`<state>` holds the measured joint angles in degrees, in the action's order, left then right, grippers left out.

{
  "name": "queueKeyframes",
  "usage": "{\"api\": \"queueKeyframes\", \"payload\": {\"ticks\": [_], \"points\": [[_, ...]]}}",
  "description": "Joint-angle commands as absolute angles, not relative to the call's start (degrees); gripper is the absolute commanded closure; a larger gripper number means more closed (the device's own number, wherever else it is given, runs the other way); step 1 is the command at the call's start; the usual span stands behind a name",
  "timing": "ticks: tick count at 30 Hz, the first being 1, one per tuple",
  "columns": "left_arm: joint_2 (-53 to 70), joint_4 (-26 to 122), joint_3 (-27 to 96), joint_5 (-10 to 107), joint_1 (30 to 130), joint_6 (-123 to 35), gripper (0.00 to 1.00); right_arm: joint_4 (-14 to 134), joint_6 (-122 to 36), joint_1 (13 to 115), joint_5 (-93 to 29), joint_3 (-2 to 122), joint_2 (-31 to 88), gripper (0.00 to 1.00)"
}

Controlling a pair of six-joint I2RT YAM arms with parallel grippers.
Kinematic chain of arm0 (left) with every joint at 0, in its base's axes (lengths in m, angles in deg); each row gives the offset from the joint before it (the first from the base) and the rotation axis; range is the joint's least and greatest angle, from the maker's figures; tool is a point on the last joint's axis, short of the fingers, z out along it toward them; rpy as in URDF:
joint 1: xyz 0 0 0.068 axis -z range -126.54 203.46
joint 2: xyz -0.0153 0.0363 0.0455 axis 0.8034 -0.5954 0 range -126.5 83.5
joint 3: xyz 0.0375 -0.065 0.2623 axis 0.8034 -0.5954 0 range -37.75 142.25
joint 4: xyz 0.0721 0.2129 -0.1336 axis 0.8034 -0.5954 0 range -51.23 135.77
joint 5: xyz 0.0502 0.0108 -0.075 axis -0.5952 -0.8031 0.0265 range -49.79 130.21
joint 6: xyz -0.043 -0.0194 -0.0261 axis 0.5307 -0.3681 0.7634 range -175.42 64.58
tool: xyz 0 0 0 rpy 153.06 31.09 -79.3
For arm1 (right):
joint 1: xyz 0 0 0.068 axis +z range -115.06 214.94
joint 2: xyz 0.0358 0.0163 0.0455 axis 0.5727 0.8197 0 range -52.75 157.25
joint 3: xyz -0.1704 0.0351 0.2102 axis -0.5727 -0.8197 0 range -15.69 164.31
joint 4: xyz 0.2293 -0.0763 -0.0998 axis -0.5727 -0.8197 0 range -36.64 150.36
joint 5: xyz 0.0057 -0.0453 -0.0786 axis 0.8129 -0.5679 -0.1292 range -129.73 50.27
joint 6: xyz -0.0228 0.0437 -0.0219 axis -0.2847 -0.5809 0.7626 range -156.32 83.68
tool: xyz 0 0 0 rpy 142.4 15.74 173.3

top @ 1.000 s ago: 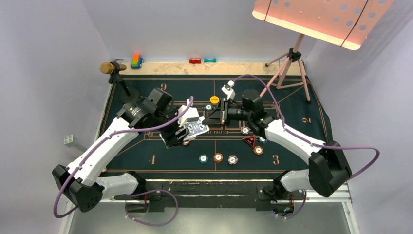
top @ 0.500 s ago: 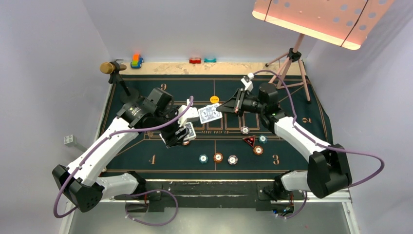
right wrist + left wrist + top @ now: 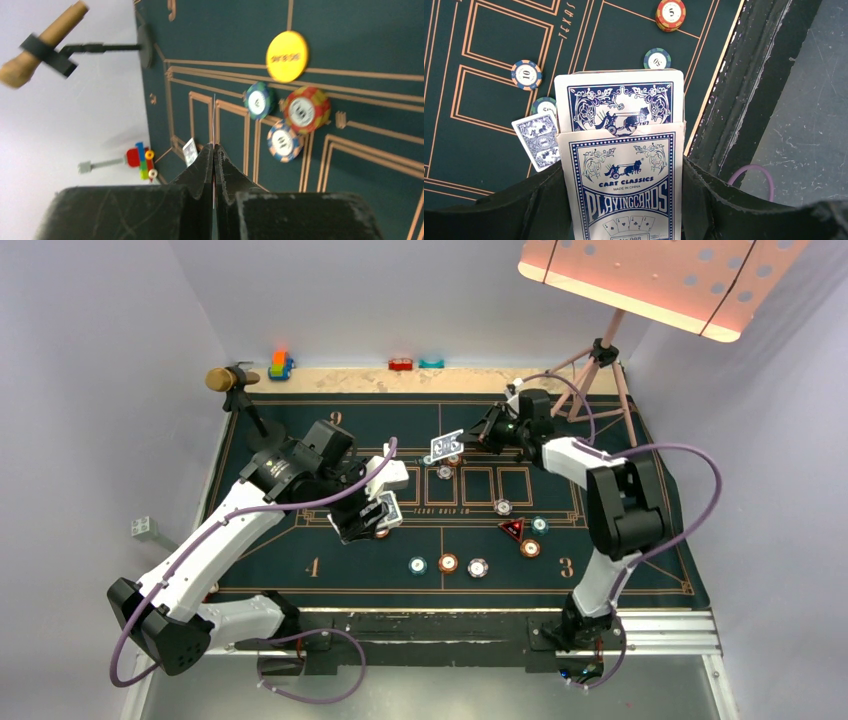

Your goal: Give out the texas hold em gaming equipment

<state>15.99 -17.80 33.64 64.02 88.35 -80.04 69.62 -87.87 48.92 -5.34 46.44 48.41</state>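
My left gripper [image 3: 372, 513] is shut on a blue-and-white playing card box [image 3: 626, 185], which is held above the green felt mat [image 3: 300, 550]. Blue-backed cards [image 3: 619, 102] stick out of its open top. My right gripper [image 3: 214, 147] is shut on a single card [image 3: 445, 447], seen edge-on [image 3: 214, 117] in the right wrist view, above the back middle of the mat. Beneath it lie a yellow disc [image 3: 286, 56] and three chips [image 3: 283, 141]. Another card [image 3: 538, 140] lies face down on the mat below the box. A red-black triangle marker [image 3: 511, 530] sits right of centre.
Several chips [image 3: 448, 562] lie along the near middle and more [image 3: 530, 547] by the marker. A gold-headed microphone [image 3: 220, 378] on a stand is at the back left, with toy blocks [image 3: 281, 365] along the back edge. A pink music stand stands at the back right.
My right gripper carried a card from the box to the back middle of the mat. The left arm and box stayed still.
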Motion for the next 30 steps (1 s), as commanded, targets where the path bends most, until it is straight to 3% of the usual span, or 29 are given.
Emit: {"api": "queueKeyframes", "payload": {"ticks": [1, 15, 17, 24, 30], "points": [[16.53, -17.24, 35.15, 65.51, 88.14, -80.02, 1.00, 71.90, -87.04, 49.86, -13.02, 52.84, 52.45, 1.00], [16.67, -18.51, 35.24, 66.01, 88.15, -80.43, 1.00, 69.59, -90.59, 57.45, -29.56, 60.09, 62.32, 1.00], [16.94, -18.84, 35.28, 66.08, 88.19, -80.51, 1.00, 67.25, -90.65, 57.65, -30.02, 61.62, 63.04, 0.92], [17.04, -19.50, 34.98, 66.13, 88.16, -80.93, 1.00, 60.58, -87.42, 57.74, -34.05, 63.61, 59.54, 0.48], [17.03, -19.46, 34.80, 65.96, 88.17, -80.91, 1.00, 57.49, -84.25, 57.82, -35.18, 60.97, 51.77, 0.31]]}}
